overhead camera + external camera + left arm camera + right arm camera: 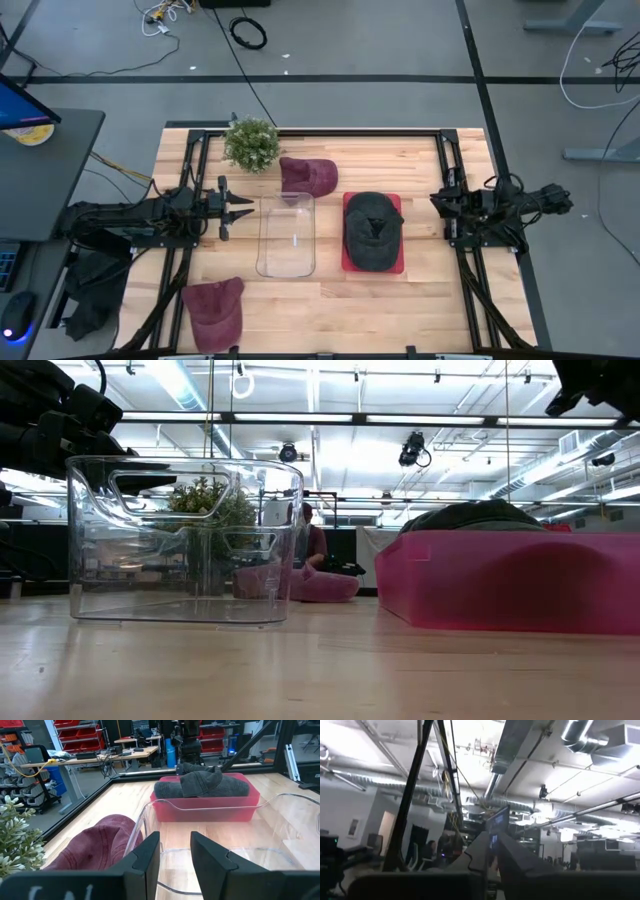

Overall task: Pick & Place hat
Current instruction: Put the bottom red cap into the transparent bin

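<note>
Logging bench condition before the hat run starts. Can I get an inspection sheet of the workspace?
Surface: wooden table, bare in front.
Job's things: dark hat lying in the pink bin; maroon hat behind the clear bin, which holds nothing; another maroon hat at the front left.
Clutter: potted plant at the back.
Grippers: left claw open, beside the clear bin; right claw parked at the right edge, raised, near shut.
Cables: loose cables on the floor.
Surroundings: monitor desk at left.
</note>
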### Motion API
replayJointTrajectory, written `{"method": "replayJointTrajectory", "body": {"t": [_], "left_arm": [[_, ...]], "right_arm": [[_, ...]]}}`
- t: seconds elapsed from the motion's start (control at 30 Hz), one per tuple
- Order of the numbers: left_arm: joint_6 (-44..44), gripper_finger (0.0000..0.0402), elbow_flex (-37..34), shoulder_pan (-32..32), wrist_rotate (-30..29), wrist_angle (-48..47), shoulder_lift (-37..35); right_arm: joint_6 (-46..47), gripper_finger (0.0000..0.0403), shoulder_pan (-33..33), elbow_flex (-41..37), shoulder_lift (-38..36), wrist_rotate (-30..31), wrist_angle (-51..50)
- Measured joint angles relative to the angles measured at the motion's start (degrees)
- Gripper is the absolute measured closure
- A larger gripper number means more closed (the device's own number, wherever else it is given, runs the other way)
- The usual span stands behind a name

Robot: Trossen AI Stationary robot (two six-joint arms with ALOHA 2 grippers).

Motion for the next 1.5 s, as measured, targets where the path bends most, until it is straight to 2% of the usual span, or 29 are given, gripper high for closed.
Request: {"method": "replayJointTrajectory", "body": {"t": [0.2, 0.37, 0.57, 0.77, 0.9, 0.97, 1.03, 1.5], "left_arm": [[0.00, 0.0287, 0.00, 0.00, 0.00, 0.00, 0.00], [0.00, 0.0287, 0.01, -0.01, 0.00, 0.00, 0.00], [0.00, 0.0287, 0.02, 0.00, 0.00, 0.00, 0.00], [0.00, 0.0287, 0.00, 0.00, 0.00, -0.02, 0.02], [0.00, 0.0287, 0.00, 0.00, 0.00, -0.01, 0.02], [0.00, 0.0287, 0.01, -0.01, 0.00, -0.02, 0.01], [0.00, 0.0287, 0.02, -0.02, 0.02, -0.02, 0.01], [0.00, 0.0287, 0.02, -0.01, 0.01, -0.02, 0.02]], "right_arm": [[-0.02, 0.0364, -0.83, -0.41, 0.00, -1.85, -1.79], [0.66, 0.0364, -0.90, -0.40, -0.09, -1.91, -7.79], [0.85, 0.0364, -1.05, -0.38, -1.22, 2.92, -13.04], [3.73, 0.0364, -2.20, -0.25, -1.22, 2.90, -24.72], [2.20, 0.0364, -2.30, -0.25, -1.22, 1.94, -31.91], [-1.24, 0.0364, -2.28, -0.25, -0.93, -3.21, -32.54], [-2.53, 0.0364, -2.23, -0.25, -0.93, -5.21, -33.04], [-2.52, 0.0364, -2.28, -0.25, -0.92, -3.88, -32.68]]}}
